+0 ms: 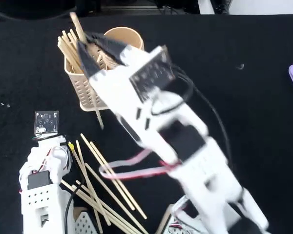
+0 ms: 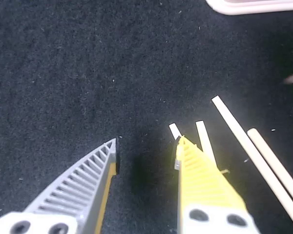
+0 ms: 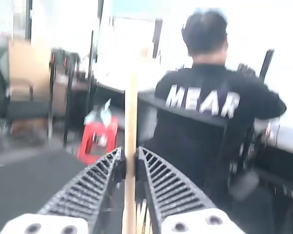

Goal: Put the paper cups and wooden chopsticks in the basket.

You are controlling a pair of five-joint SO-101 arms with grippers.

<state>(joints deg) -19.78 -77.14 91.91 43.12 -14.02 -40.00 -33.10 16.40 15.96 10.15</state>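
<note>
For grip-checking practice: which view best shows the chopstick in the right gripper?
The right wrist view: the chopstick is pinched in the right gripper. The high view shows its ends sticking out above the basket. The left wrist view shows loose chopsticks on the table instead.

Black table (image 1: 254,126), basket (image 1: 85,92), loose chopsticks (image 1: 113,176)

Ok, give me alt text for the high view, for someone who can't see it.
The right gripper, shut on a chopstick, hangs over the basket that holds chopsticks and a paper cup. Loose chopsticks lie on the black table beside the left arm.
</note>
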